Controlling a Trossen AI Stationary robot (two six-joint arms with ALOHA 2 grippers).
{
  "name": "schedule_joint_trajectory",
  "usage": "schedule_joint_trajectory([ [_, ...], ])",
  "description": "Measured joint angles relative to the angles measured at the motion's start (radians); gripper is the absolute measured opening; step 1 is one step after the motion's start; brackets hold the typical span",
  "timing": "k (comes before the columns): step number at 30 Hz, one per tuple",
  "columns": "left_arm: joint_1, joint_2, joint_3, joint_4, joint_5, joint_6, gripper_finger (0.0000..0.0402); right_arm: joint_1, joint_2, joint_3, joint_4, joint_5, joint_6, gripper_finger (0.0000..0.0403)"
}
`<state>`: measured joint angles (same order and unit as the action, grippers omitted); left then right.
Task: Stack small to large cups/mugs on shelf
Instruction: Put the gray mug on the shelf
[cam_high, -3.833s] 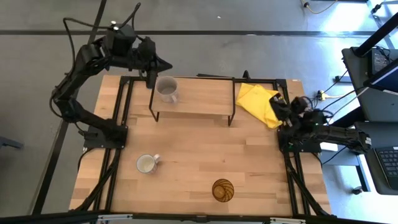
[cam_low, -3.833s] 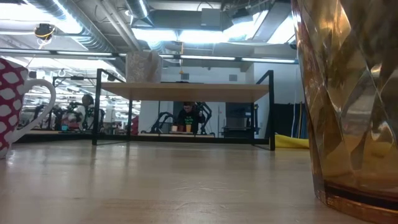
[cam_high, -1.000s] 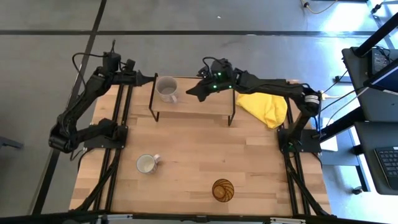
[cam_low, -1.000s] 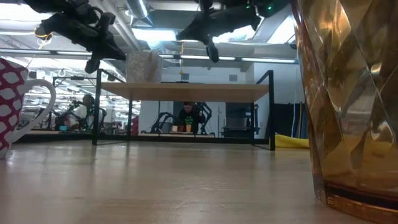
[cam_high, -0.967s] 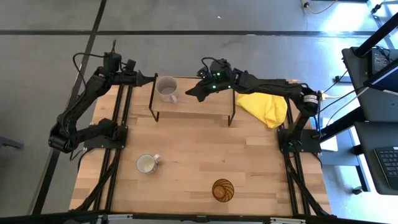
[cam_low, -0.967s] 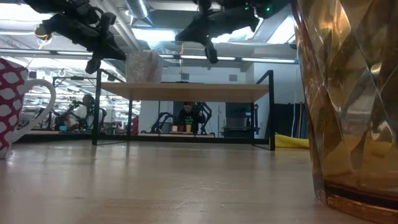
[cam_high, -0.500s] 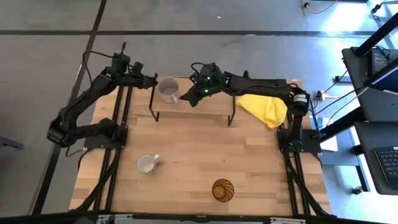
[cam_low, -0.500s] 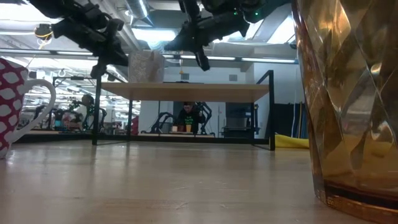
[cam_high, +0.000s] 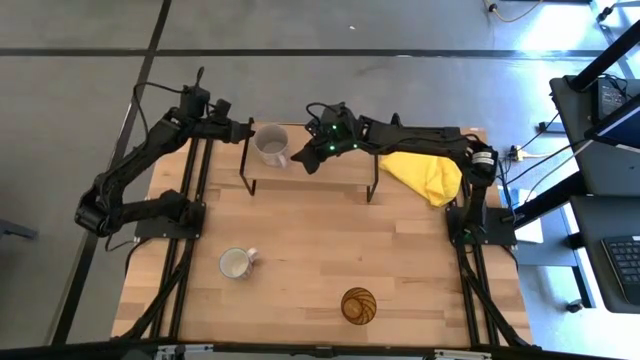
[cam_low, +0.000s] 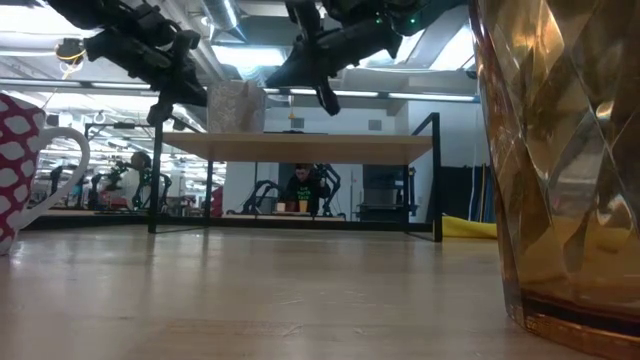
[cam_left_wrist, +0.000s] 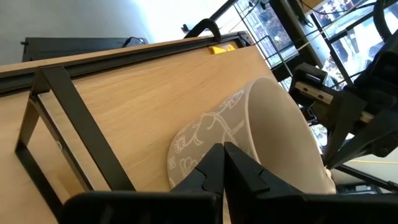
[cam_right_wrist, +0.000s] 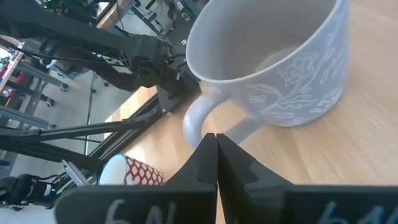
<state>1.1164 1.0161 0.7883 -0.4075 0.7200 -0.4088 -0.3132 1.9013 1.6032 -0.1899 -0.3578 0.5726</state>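
Light-wood shelf board on black metal legs stands at the table's far edge in the high view and carries one grey handled mug at its left end. My left gripper sits just beside that mug on its left; my right gripper sits just beside it on its right. Both sets of jaws are pressed together, holding nothing. One crumpled yellow cloth lies right of the shelf. One white handled mug and one amber ribbed tumbler stand on the tabletop, well apart.

Low view: the tumbler fills the right edge, the white mug's red-dotted wall the left.

Left wrist view: mug wall directly ahead.

Right wrist view: mug handle directly ahead.
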Motion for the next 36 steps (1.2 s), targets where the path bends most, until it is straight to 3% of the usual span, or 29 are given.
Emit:
schedule_joint_trajectory([
  [25,0.0,0.0,0.0,0.006,-0.004,0.018,0.0001,0.021,0.039,-0.001,0.067,-0.027,-0.001,0.0],
  [36,-0.036,0.071,0.0,0.099,-0.001,-0.005,0.0001,0.036,0.039,-0.001,0.113,-0.033,0.003,0.0],
])
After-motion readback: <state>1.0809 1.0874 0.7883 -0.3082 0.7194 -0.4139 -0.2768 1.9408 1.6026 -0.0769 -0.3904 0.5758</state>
